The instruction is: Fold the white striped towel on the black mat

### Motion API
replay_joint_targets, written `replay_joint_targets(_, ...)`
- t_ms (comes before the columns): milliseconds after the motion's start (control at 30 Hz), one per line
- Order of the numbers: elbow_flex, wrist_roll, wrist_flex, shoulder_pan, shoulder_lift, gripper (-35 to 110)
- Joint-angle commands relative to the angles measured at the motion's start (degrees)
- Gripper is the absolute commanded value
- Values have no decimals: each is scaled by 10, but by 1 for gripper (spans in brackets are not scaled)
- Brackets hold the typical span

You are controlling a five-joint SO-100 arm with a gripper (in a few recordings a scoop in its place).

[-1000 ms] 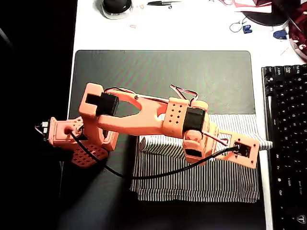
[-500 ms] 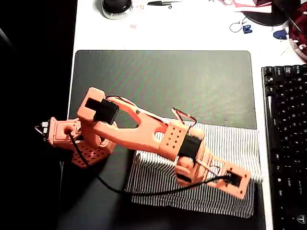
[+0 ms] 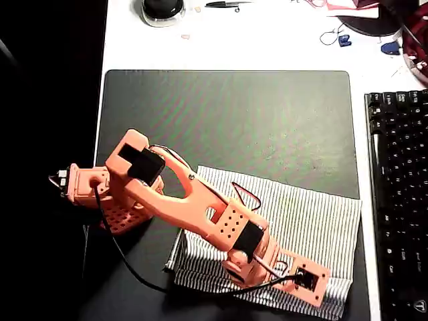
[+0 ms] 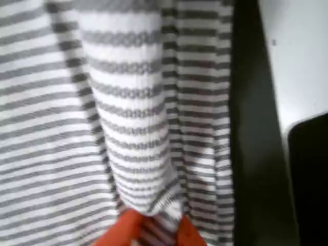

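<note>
Leftmost in the overhead view, we see the orange arm's base (image 3: 90,190) sitting at the left edge of the black mat (image 3: 227,114), which lies flat on the white bench (image 3: 267,40). From there the arm reaches diagonally down and to the right, across the mat's lower half and over the white striped towel (image 3: 314,221). The towel lies on the lower right part of the mat as a slanted, roughly rectangular layer, its right edge close to the mat's right border and its lower right corner near the bottom of the picture. The arm's wrist hangs over the towel's lower edge, with a black cable looping beneath it. Further right, off the mat, a black keyboard (image 3: 401,200) lies on the bench. In the wrist view we see the tool (image 4: 149,231) at the bottom of the picture, its two orange fingertips (image 4: 123,230) drawn in on a raised ridge of the striped cloth, which rises as a fold away from them; to the right of the cloth run a dark strip of mat and then the pale bench.
</note>
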Motion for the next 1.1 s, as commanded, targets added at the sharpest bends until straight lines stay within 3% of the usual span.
replay_joint_targets(0,4,-8,0,9,23,16)
replay_joint_targets(267,6,-2,53,23,118,21)
replay_joint_targets(533,108,186,74,4,301,25)
replay_joint_targets(733,214,329,145,-16,434,20)
replay_joint_targets(867,221,386,254,-30,455,18)
replay_joint_targets(1067,229,411,314,-4,464,18)
